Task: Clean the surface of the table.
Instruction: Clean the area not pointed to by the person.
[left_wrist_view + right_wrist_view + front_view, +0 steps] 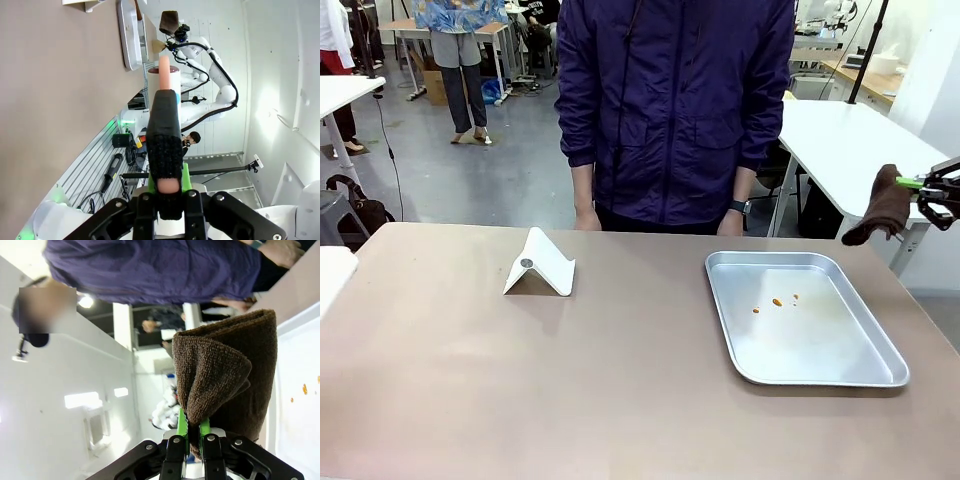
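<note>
Front view: the table [520, 400] fills the lower half of the frame, a wide, smooth, matte brownish-taupe top. Left of centre on it sits a white folded stand [540, 265] with a small round grey mark, too small to read. To the lower right lies a metal tray [800, 372] with a few orange specks [777, 301] near its middle. A person [670, 100] in a dark purple jacket stands at the table's far edge, top centre, hands down at the edge, a dark watch [738, 207] on one wrist.

At the right edge of the frame, above and beyond the tray, the right gripper [920, 183] is clamped on a brown cloth [885, 205] that hangs off to its left. In the right wrist view, the green pads pinch the cloth's folded terry edge.

In the left wrist view, the left gripper [168, 182] at bottom centre is closed tight on a black-sleeved tool [164, 130] with a peach tip. The table runs down the left side of that frame.
</note>
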Motion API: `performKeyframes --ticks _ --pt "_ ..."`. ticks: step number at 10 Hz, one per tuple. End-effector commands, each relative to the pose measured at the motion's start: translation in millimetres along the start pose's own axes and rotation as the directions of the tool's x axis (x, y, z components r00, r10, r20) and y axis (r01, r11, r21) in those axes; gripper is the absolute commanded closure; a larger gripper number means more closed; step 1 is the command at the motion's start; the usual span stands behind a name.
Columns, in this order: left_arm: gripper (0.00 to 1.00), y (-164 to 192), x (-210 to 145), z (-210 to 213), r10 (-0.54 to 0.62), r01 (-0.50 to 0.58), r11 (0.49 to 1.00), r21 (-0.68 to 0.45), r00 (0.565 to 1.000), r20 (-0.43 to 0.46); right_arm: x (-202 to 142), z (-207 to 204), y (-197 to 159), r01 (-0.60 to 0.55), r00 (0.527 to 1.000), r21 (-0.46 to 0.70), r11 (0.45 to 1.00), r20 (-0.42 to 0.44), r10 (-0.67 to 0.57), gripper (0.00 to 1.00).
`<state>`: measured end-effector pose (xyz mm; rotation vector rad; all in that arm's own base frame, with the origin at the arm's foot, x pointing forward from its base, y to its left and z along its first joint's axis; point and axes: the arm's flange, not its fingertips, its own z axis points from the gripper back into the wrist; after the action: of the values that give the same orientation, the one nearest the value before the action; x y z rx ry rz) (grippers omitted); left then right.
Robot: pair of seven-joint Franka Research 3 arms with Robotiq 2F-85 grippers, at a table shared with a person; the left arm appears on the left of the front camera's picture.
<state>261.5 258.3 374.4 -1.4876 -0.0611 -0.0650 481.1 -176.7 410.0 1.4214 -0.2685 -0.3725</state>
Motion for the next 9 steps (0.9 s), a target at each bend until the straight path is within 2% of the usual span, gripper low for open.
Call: performKeyframes --ticks 1,2,4,6,7,9 --pt "0.81 -1.7 -1.7 -0.5 -0.002 0.002 1.000 -0.003 1.000 -0.004 1.5 -14.4 28.6 -0.162 0.976 -0.119 0.980 -0.166 0.141 0.90" --pt "0.81 -1.7 -1.7 -0.5 -0.002 0.002 1.000 -0.003 1.000 -0.004 6.1 -26.3 37.2 -0.209 0.954 -0.228 0.951 -0.260 0.148 0.90" --pt "0.81 -1.7 -1.7 -0.5 -0.002 0.002 1.000 -0.003 1.000 -0.004 24.2 -51.4 40.2 -0.277 0.926 -0.424 0.862 -0.358 0.122 0.90" --pt "0.81 -1.7 -1.7 -0.5 -0.002 0.002 1.000 -0.003 1.000 -0.004 36.5 -74.0 33.0 -0.361 0.906 -0.549 0.754 -0.399 0.143 0.90" --pt "0.81 -1.7 -1.7 -0.5 -0.002 0.002 1.000 -0.003 1.000 -0.004 38.2 -87.6 25.3 -0.372 0.898 -0.565 0.736 -0.420 0.131 0.90" --pt "0.81 -1.7 -1.7 -0.5 -0.002 0.002 1.000 -0.003 1.000 -0.004 42.9 -111.7 -0.2 -0.364 0.910 -0.639 0.677 -0.400 0.111 0.90"
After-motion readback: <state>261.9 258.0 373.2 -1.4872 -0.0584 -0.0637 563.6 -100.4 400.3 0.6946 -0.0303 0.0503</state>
